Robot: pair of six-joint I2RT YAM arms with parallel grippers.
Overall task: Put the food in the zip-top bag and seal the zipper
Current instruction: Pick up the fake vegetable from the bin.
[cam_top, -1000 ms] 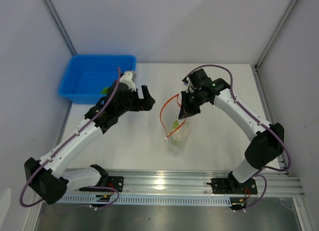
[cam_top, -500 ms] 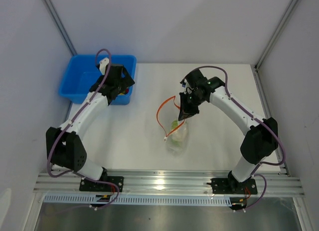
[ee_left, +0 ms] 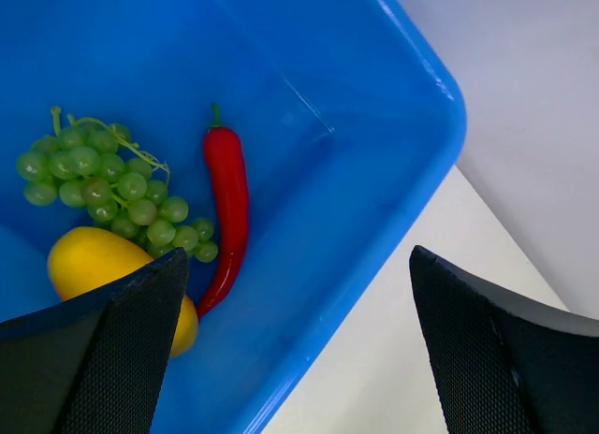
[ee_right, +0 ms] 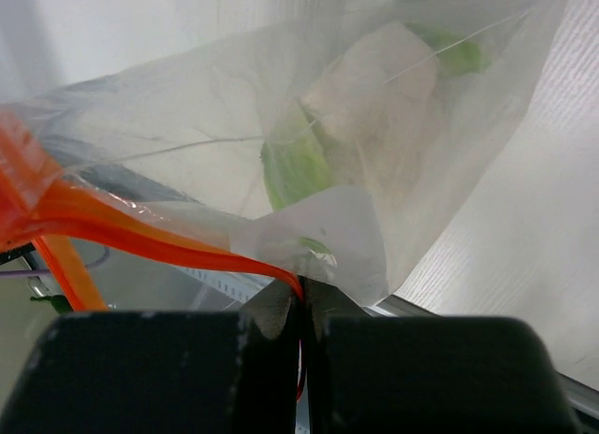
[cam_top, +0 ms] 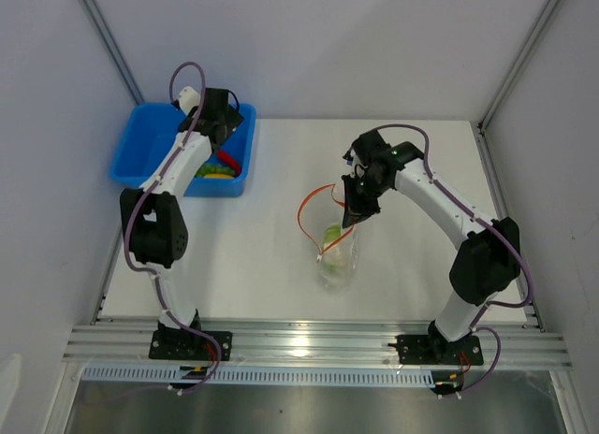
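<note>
The clear zip-top bag (cam_top: 339,258) hangs in the middle of the table, its mouth held up and its bottom on the table. My right gripper (cam_top: 354,212) (ee_right: 301,298) is shut on the bag's rim at the orange zipper (cam_top: 314,208) (ee_right: 112,224). White cauliflower with green leaves (ee_right: 374,88) (cam_top: 331,236) lies inside the bag. My left gripper (cam_top: 225,135) (ee_left: 298,266) hovers open and empty above the right side of the blue bin (ee_left: 412,144). In that bin lie a green grape bunch (ee_left: 112,186), a red chili pepper (ee_left: 227,205) and a yellow-orange piece (ee_left: 94,266).
The blue bin (cam_top: 140,167) stands at the table's back left corner, against the left wall. Metal frame posts run up the back corners. An aluminium rail (cam_top: 309,345) with both arm bases crosses the near edge.
My left arm has swung from the table's middle back and left to above the blue bin. The right gripper has kept its grip, and the bag has shifted slightly right.
</note>
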